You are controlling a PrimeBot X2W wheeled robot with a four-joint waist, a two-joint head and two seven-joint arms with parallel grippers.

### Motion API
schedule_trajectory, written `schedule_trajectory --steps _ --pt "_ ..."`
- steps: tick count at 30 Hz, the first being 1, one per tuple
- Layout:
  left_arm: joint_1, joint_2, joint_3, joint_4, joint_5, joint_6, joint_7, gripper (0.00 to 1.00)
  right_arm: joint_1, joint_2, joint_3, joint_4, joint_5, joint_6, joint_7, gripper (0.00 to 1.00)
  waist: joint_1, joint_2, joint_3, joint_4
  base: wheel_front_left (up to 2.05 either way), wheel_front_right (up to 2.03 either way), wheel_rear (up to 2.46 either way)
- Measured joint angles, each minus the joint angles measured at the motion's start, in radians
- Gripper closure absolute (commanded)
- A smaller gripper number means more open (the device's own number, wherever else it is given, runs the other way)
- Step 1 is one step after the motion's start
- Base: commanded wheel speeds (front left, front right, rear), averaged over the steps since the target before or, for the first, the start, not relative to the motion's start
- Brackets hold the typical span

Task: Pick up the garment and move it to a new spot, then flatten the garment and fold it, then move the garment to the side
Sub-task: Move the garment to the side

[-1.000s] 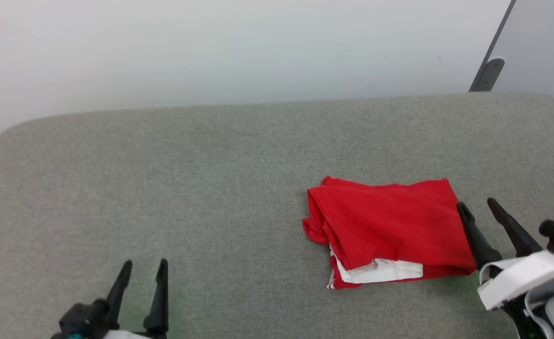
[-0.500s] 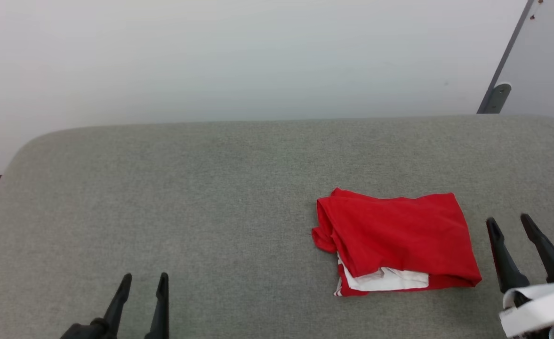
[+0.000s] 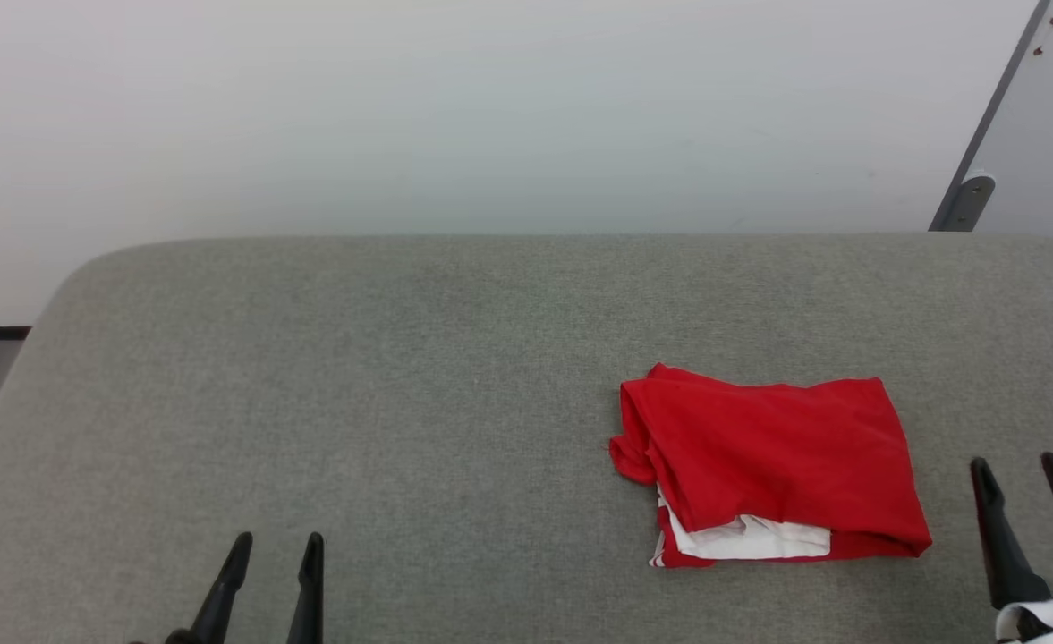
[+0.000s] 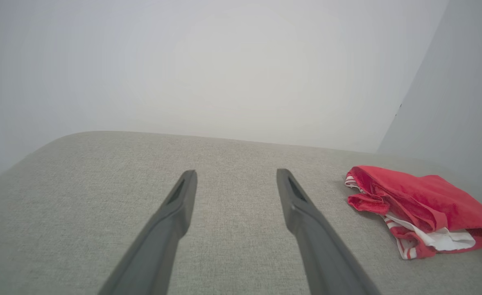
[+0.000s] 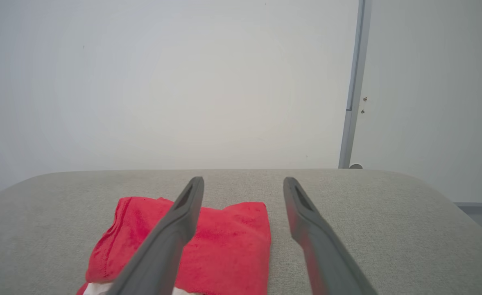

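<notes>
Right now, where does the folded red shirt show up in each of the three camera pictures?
Head view: the garment lies right of centre, in the lower half.
Left wrist view: the garment sits at the far right, at middle height.
Right wrist view: the garment is at the bottom, left of centre, cut by the edge.
Shared landmark: the grey fabric surface under it.

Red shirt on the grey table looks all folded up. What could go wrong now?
The small folded red shirt is not tidy: a white layer pokes out in front and a red flap bunches on its left, so a bump might undo the fold. The open right claw, dark and two-pronged, is close beside the shirt's right edge over the grey fabric-covered table; swinging sideways, it might snag the cloth.
</notes>
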Motion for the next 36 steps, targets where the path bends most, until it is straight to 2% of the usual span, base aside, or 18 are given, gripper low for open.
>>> schedule_trajectory --steps 15,23,25,27,30,32,36 --pt "0.007 -0.003 0.0 -0.015 0.0 0.0 0.0 0.0 0.038 0.038 -0.041 -0.09 -0.046 0.0 0.063 0.0 0.0 0.0 0.014 0.001 0.0 0.0 0.0" --pt "-0.007 0.0 -0.027 -0.031 -0.02 0.0 0.0 0.0 -0.016 0.036 -0.055 -0.093 -0.046 0.0 0.129 0.0 0.0 0.0 0.035 0.007 0.0 0.0 0.0" --pt "-0.025 -0.003 -0.036 -0.031 -0.02 0.0 0.0 0.0 -0.046 0.017 -0.058 -0.082 -0.048 0.0 0.189 0.0 0.0 0.0 0.049 0.01 0.0 0.0 0.0" --pt "-0.044 -0.011 -0.048 -0.034 -0.031 0.0 0.0 0.0 -0.081 -0.023 -0.038 -0.059 -0.029 0.0 0.294 0.0 -0.0001 0.0 0.065 0.013 0.0 0.0 0.0" --pt "-0.07 -0.013 -0.065 -0.033 -0.048 0.0 0.0 0.0 -0.158 -0.09 0.021 -0.02 0.065 0.0 0.468 0.0 0.0 0.0 0.092 0.016 0.0 0.0 0.0" --pt "-0.091 -0.013 -0.075 -0.029 -0.045 0.0 0.0 0.0 -0.223 -0.163 0.066 0.015 0.123 0.0 0.6 0.0 0.0 0.0 0.114 0.017 0.0 0.0 0.0" --pt "-0.13 -0.015 -0.092 -0.02 -0.043 0.0 0.0 0.0 -0.295 -0.269 0.149 0.091 0.235 0.0 0.855 0.0 0.0 0.0 0.155 0.021 0.0 0.0 0.0"
